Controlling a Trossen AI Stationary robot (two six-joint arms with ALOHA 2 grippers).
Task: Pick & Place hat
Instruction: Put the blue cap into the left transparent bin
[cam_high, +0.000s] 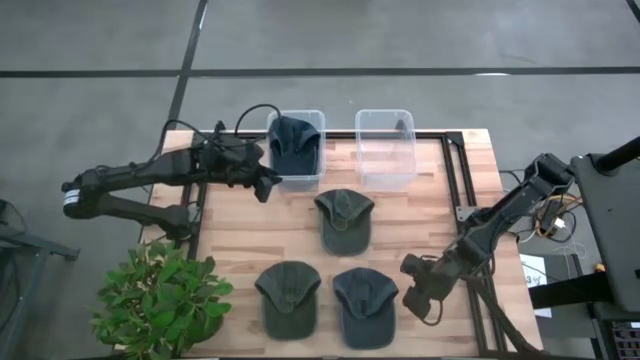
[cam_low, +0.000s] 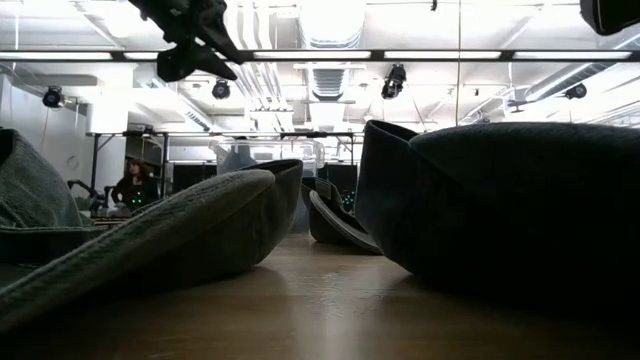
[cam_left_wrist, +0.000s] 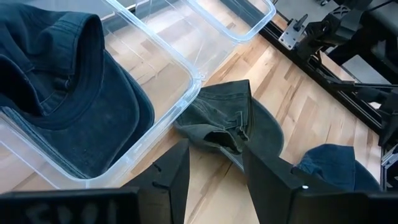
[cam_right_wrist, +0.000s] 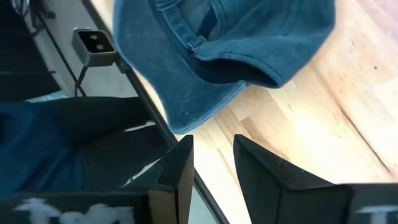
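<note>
- Leftmost, off the table's near-left corner: leafy green potted plant (cam_high: 160, 298), clear of the work.
- Above the left edge of the pale wooden slatted table (cam_high: 240, 245): left gripper (cam_high: 266, 184), reaching in high from the left, tip just in front of the first bin; dark fingers (cam_left_wrist: 171, 177) spread apart with bare wood between them, gripping nothing.
- Just behind that tip: clear plastic rectangular bin (cam_high: 296, 177) holding one dark navy cotton cap (cam_high: 295, 142), crumpled inside (cam_left_wrist: 68, 93) — by the look of it, one hat placed.
- Next to the right: second clear plastic bin (cam_high: 385, 150), with no hat inside.
- Still on the wood, so apparently left to do: olive-green cap (cam_high: 344, 218) near the centre, lying just beside the first bin's front corner (cam_left_wrist: 233, 121); second olive-green cap (cam_high: 287, 295) at front left; slate-blue cap (cam_high: 365, 305) at front right.
- Judged from this layout: roughly a quarter done, three hats outstanding, the central olive cap nearest the left fingers.
- Far right, at the front-right edge: right gripper (cam_high: 420, 295), arm folded low from its base, tip just beside the slate-blue cap (cam_right_wrist: 230, 50); fingers (cam_right_wrist: 180, 171) parted, not touching the cloth, hanging over bare wood.
</note>
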